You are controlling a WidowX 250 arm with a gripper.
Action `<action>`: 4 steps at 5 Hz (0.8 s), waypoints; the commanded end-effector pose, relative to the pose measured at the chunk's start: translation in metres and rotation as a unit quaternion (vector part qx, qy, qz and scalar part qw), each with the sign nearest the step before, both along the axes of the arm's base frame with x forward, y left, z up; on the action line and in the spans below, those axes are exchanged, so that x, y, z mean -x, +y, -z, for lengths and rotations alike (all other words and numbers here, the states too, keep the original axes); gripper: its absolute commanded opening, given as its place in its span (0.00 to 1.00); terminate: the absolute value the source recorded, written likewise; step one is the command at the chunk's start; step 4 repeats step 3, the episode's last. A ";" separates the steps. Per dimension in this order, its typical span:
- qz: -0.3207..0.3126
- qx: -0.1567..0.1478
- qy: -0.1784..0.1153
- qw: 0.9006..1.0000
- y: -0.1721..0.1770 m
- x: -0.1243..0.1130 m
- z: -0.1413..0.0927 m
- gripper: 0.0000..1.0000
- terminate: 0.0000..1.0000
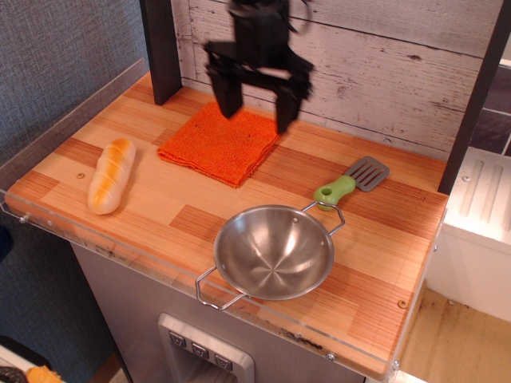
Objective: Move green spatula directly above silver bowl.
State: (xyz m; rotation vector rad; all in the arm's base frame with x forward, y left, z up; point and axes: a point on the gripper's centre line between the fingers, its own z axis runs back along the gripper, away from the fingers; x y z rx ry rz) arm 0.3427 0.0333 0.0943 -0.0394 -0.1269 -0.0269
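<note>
Spatula lies loose on the counter behind the bowl, arm up over the cloth.

The green spatula [348, 183] rests flat on the wooden table [160, 199], handle tip right by the far wire handle of the silver bowl [274, 250], grey slotted blade angled off toward the plank wall. The gripper [256, 97] hangs above the orange cloth [221, 140], well apart from the spatula, a bit blurred, its two dark fingers [226, 94] spread wide with nothing between them. A bread loaf [111, 175] sits at the table's left end, clear of everything else.
</note>
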 end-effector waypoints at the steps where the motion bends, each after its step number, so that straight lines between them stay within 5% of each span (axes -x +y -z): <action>1: 0.056 0.028 0.000 0.998 0.033 0.009 -0.026 1.00 0.00; 2: 0.078 -0.005 0.028 0.997 0.040 0.014 -0.030 1.00 0.00; 3: 0.078 -0.005 0.028 0.997 0.040 0.014 -0.030 1.00 1.00; 4: 0.078 -0.005 0.028 0.997 0.040 0.014 -0.030 1.00 1.00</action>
